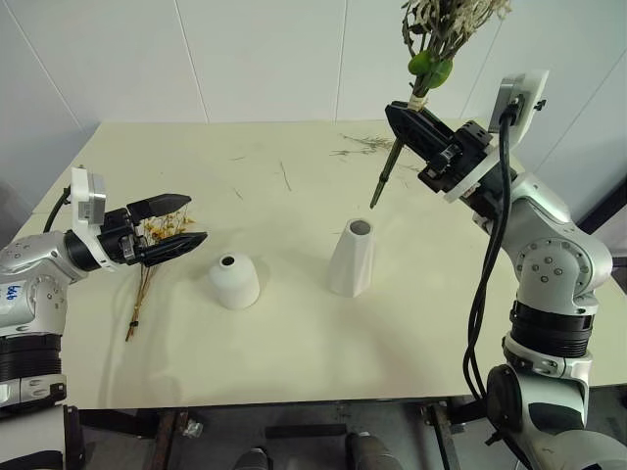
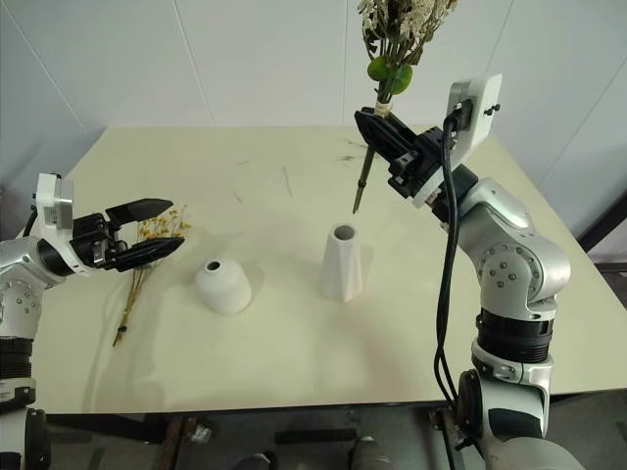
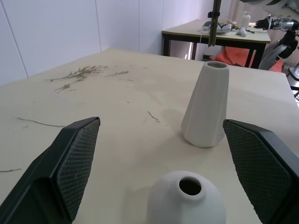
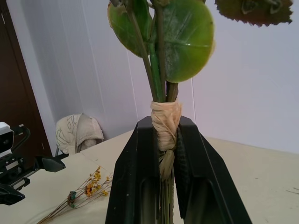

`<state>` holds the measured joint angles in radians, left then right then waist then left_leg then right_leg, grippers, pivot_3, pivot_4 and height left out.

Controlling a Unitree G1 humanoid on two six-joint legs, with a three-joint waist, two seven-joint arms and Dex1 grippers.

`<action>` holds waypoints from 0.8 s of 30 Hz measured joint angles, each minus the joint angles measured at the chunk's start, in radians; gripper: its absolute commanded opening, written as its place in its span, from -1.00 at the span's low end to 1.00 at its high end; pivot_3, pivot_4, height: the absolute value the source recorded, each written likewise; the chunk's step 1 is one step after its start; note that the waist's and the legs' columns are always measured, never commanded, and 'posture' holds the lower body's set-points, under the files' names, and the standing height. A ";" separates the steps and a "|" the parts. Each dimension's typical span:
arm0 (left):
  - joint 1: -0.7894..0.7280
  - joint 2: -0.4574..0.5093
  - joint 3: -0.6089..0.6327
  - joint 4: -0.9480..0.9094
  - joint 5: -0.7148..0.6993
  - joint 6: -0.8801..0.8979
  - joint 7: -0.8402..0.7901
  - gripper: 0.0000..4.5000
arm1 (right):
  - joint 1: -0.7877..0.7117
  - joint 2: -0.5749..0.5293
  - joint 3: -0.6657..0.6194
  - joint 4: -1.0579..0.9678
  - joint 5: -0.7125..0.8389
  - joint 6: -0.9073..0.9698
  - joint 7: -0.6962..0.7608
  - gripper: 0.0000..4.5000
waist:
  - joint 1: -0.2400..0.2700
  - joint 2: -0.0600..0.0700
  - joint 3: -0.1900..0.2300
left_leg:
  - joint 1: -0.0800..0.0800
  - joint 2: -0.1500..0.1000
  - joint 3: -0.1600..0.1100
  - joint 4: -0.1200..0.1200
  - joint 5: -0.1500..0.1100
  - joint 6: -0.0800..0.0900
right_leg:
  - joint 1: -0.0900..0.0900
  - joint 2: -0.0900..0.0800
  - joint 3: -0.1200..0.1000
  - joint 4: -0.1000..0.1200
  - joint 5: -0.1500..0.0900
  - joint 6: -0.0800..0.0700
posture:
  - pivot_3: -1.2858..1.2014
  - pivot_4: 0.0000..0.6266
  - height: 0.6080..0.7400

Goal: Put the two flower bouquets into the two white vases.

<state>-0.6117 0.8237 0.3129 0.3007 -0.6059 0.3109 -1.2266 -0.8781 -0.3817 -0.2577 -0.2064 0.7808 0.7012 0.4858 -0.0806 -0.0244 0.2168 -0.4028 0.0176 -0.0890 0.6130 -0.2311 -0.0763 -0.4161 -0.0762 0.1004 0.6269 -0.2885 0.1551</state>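
- The right tool [image 1: 416, 125] is raised above the right half of the counter [image 1: 294, 362], its two black fingers pressed together on the stems of the large bouquet [image 1: 431, 49].
- It grips at the pale raffia-like binding [image 4: 166, 123] that ties the stems, as the right wrist view shows; round green leaves [image 4: 184, 39] sit just above that wrap.
- The large bouquet stands nearly upright, its head rising out of the top of the head views. Its stem ends [image 1: 377, 196] hang free in the air, above and slightly beyond the mouth of the tall vase, not touching it.
- The tall vase [image 1: 351, 257], white, tapered and faceted, stands upright near the middle of the counter with its opening facing up.
- The short vase [image 1: 234, 281], a white dome with a small dark hole on top, stands to the left of the tall vase, apart from it.
- The left tool [image 1: 174, 223] hovers low at the left side with its fingers spread wide and nothing between them, pointing toward the two vases.
- The small bouquet [image 1: 147, 274], thin with yellow-orange tips, lies flat on the counter under and just near of the left tool, left of the short vase.
- Loose dried sprigs [image 1: 362, 145] lie scattered at the far side of the counter.
- A small label with blue marks on the left arm [image 1: 12, 291] is too small to read.
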 measured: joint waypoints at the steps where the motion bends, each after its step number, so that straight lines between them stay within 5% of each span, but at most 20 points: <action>1: 0.000 -0.003 0.000 -0.010 0.000 0.000 0.004 1.00 | 0.006 0.003 0.004 -0.013 0.011 0.005 -0.002 -0.96 | 0.000 0.000 0.000 | 0.000 0.000 0.000 0.000 0.000 0.000 | 0.000 0.000 0.000 0.000 0.000 0.000 | 0.03 -0.52 1.00; 24: 0.005 -0.025 0.000 -0.018 -0.001 0.004 0.033 1.00 | 0.151 0.034 0.107 -0.045 -0.033 -0.082 0.026 -0.96 | 0.001 0.000 0.000 | 0.000 0.000 0.000 0.000 0.000 0.000 | 0.000 0.000 0.000 0.000 0.000 0.000 | 0.03 -0.52 1.00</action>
<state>-0.6066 0.7984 0.3130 0.2823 -0.6066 0.3145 -1.1935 -0.7267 -0.3479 -0.1507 -0.2509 0.7477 0.6192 0.5114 -0.0800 -0.0247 0.2167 -0.4028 0.0176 -0.0894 0.6127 -0.2311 -0.0762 -0.4160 -0.0760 0.1002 0.6266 -0.2886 0.1549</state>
